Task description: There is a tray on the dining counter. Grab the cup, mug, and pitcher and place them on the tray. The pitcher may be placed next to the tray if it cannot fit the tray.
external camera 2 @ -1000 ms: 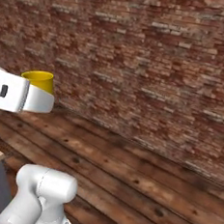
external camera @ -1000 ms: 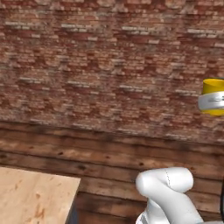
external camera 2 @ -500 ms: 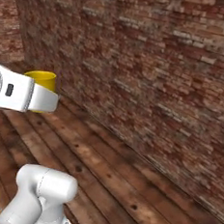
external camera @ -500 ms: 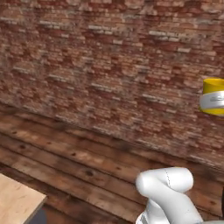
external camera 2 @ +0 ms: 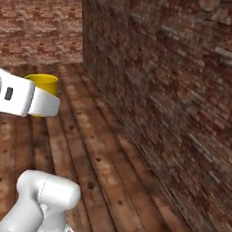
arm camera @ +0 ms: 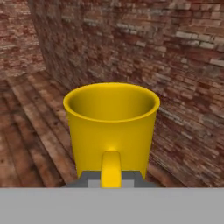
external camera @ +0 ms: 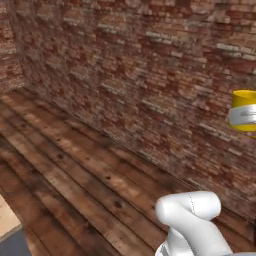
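Red brick wall (external camera: 150, 75) over brown plank floor (external camera 2: 89, 150); tool (arm camera: 112, 181) clamps upright squat golden-yellow mug (arm camera: 111, 127), handle toward camera, no lettering.

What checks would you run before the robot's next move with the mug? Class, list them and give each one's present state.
1. Mug held in the end effector: ok, shut on its handle.
2. Mug upright, mouth up: ok.
3. Mug empty, nothing to spill: ok, the inside looks bare.
4. Clear of the brick wall: ok, a gap shows beside the mug.
5. Tray in sight for placing: not ok, the views face wall and wooden floor.
6. Room on the tray: cannot tell.
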